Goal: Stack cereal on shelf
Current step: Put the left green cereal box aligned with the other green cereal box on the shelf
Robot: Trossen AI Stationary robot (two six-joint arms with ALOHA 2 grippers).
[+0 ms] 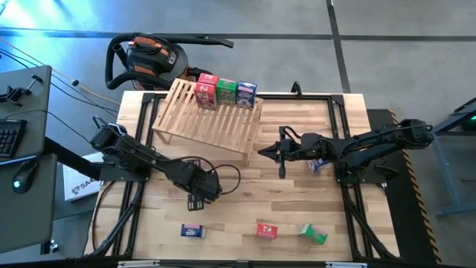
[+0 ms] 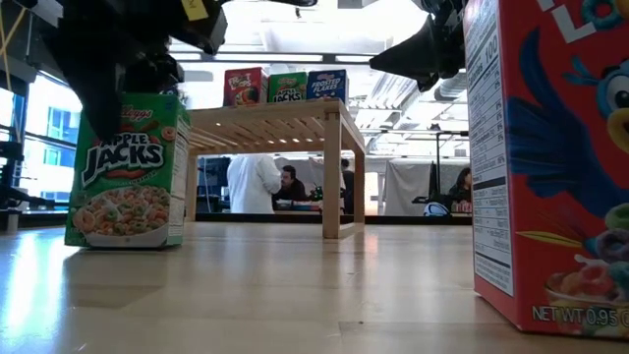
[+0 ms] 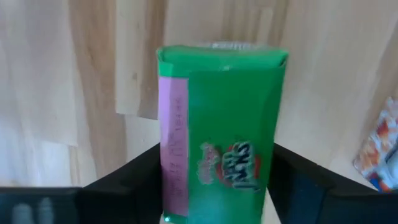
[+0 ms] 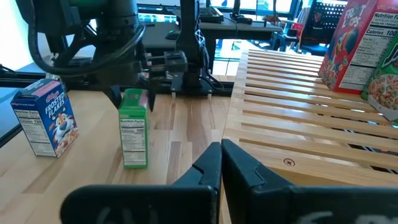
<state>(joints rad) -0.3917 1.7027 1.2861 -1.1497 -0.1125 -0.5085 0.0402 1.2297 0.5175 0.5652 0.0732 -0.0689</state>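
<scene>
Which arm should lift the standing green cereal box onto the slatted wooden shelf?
Left: the left gripper grips that green cereal box; the right gripper hangs shut, empty, beside the shelf.

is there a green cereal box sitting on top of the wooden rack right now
Yes: in the high view a green cereal box stands on the wooden rack, between a red box and a blue-and-white box.

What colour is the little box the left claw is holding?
Green, with a pink strip down one side. The green box in the left gripper shows best in the left wrist view.
</scene>
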